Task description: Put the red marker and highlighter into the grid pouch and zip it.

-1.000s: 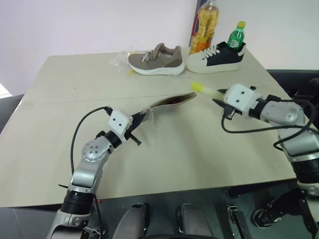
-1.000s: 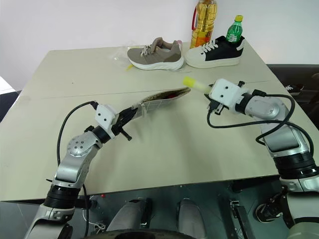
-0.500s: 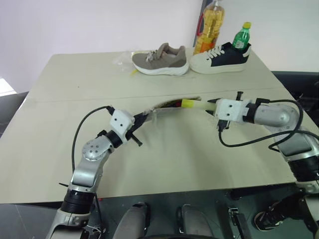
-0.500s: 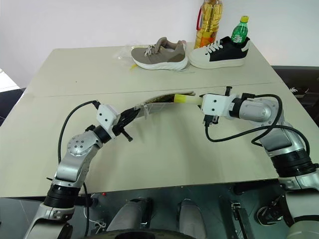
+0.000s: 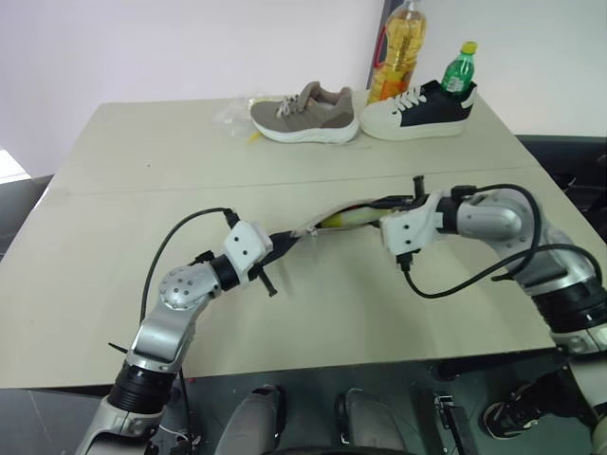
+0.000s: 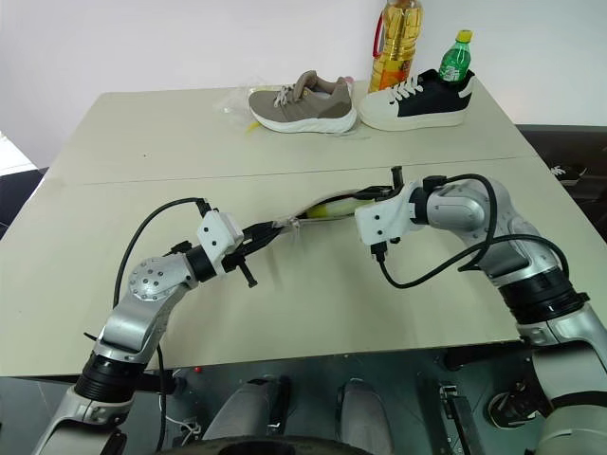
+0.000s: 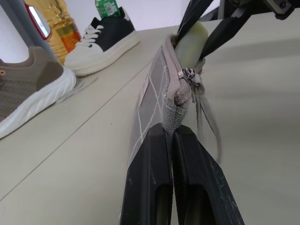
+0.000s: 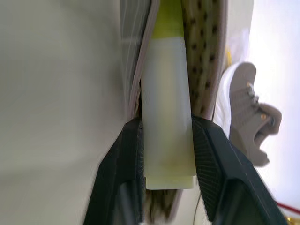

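The grid pouch [image 5: 315, 227] hangs a little above the table, held edge-up with its zipper side open. My left gripper [image 7: 171, 131] is shut on the pouch's near end, beside the zipper pull [image 7: 189, 75]. The yellow highlighter [image 8: 166, 117] sticks tip-first into the pouch's mouth, its pale cap end still outside. My right gripper [image 8: 164, 123] is at the pouch's other end, its fingers [image 8: 129, 154] pressed against both sides of the highlighter. In the head views the highlighter [image 6: 327, 209] shows as a yellow patch in the opening. The red marker is mostly hidden.
Along the table's far edge stand a tan sneaker [image 5: 303, 112], a white-and-black sneaker [image 5: 417, 109], an oil bottle [image 5: 398, 47] and a green bottle [image 5: 459, 68]. A crumpled clear wrapper [image 5: 232, 116] lies left of the tan sneaker. Cables loop off both wrists.
My right gripper has moved left and rolled, carrying the highlighter from the air beside the pouch into its open mouth. My left gripper has shifted slightly right with the pouch.
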